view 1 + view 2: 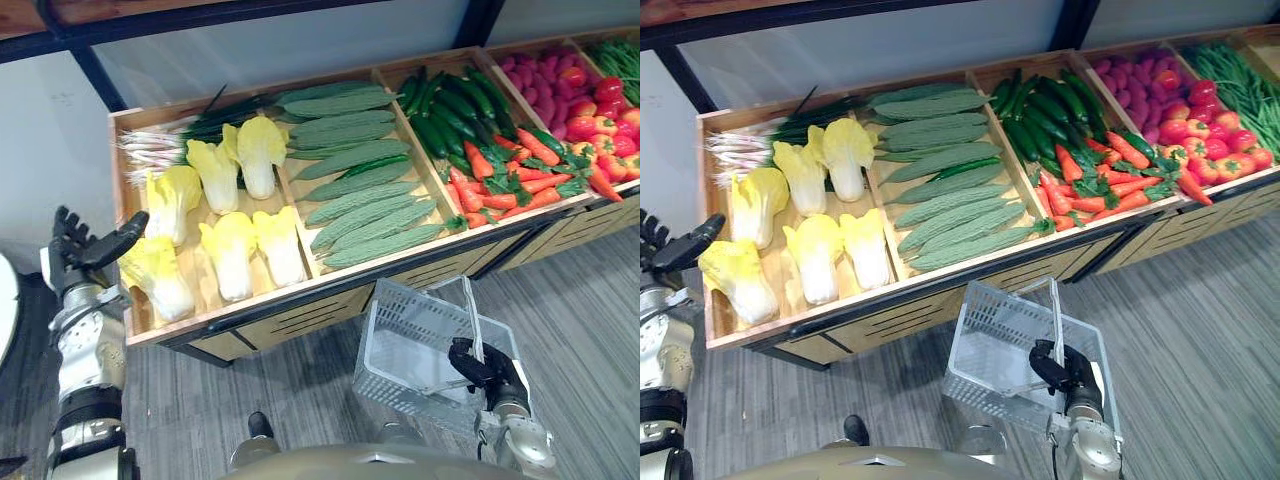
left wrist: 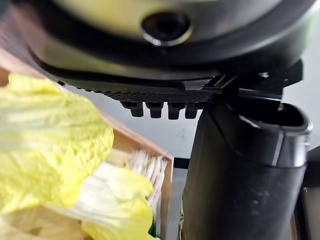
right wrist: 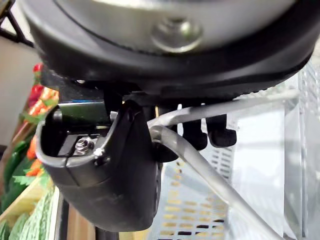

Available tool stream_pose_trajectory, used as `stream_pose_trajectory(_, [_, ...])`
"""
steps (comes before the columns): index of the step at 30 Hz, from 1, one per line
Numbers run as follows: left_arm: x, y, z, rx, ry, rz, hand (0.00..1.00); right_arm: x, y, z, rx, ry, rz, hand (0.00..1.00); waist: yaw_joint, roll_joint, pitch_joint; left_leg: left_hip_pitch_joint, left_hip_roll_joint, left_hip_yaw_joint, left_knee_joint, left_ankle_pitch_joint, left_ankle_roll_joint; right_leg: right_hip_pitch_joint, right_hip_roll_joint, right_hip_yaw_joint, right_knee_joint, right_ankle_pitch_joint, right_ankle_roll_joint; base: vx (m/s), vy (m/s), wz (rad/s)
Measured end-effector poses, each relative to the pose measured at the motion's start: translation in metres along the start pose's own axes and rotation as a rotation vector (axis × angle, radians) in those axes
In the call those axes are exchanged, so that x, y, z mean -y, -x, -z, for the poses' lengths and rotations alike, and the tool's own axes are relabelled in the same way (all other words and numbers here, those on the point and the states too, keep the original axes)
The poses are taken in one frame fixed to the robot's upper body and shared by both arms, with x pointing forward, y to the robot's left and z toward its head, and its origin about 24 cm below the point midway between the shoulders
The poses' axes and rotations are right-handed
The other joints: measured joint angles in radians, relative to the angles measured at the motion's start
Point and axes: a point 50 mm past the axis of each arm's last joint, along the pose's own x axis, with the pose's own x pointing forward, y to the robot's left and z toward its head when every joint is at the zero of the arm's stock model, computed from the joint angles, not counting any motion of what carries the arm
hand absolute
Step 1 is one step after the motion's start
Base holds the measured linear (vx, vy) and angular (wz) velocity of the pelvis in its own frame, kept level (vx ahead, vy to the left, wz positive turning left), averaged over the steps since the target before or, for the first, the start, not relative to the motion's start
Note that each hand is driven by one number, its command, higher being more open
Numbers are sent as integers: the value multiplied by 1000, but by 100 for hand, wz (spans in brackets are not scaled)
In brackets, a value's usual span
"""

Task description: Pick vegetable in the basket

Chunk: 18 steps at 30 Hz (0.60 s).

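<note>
Basket (image 1: 402, 342) just below stand (image 1: 292, 318) edge

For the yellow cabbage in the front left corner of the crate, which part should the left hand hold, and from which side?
Probably the cabbage at its pale, narrower stalk end, nearest the crate's front edge; the leafy top looks loose. Come from above-left, where the open left hand hovers; another cabbage lies on its right.

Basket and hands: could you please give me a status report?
Left hand open, beside the nearest napa cabbage. Right hand shut on the basket handle. Basket empty, nothing blocking the cabbage.
</note>
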Motion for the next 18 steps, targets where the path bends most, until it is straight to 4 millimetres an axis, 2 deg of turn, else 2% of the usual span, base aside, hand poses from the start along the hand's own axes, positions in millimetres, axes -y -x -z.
stream_pose_trajectory(6, [3,3,7,-19,7,-7,100,0,1,1,-5,4,4,0,4,2,1,8,4,9,0,0,0,1,4,10,0,1,-2,1,-3,-4])
stream_pose_trajectory(11, [5,9,24,-74,1,-21,100,0,0,0,0,9,7,0,4,2,1,14,5,15,0,0,0,2,5,18,-1,3,-3,-14,9,-3])
stream_pose_trajectory(18, [9,11,28,-85,6,-12,100,-4,0,1,-4,14,-9,0,2,2,1,14,5,18,0,1,-2,1,5,23,-5,11,-3,0,0,0])
